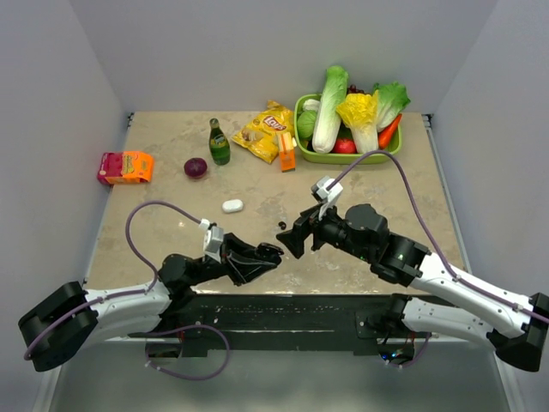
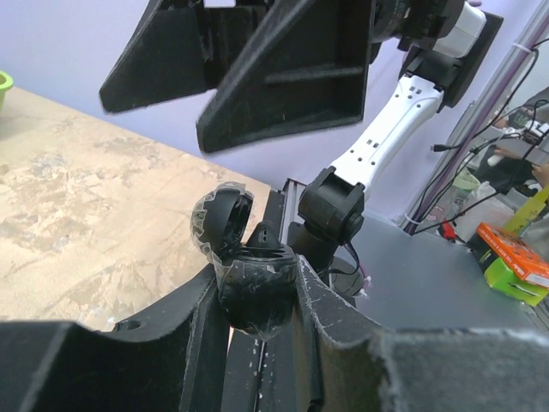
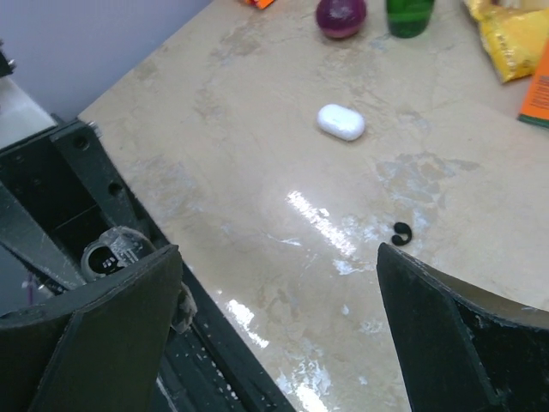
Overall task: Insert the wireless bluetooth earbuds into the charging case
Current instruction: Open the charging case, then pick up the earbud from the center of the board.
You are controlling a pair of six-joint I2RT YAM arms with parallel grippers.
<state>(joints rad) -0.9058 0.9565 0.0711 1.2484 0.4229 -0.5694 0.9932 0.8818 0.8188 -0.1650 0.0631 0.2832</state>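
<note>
My left gripper (image 1: 269,253) is shut on a black charging case (image 2: 256,292) with its lid (image 2: 219,221) flipped open. A small black earbud (image 2: 264,233) stands up out of the case's well. My right gripper (image 1: 290,239) hangs open just right of the case, its fingers (image 2: 283,77) above it in the left wrist view, with nothing between them. One black earbud (image 3: 401,232) lies loose on the table (image 1: 386,197), beyond the right gripper (image 3: 279,257); the same bud (image 1: 281,225) shows from above. A closed white oval case (image 3: 341,121) rests farther back. No white buds show.
A green bottle (image 1: 219,142), a red onion (image 1: 196,167) and an orange-pink box (image 1: 125,167) sit at the back left. A yellow chip bag (image 1: 266,130) and a green basket (image 1: 302,146) of vegetables stand at the back right. Walls enclose the table.
</note>
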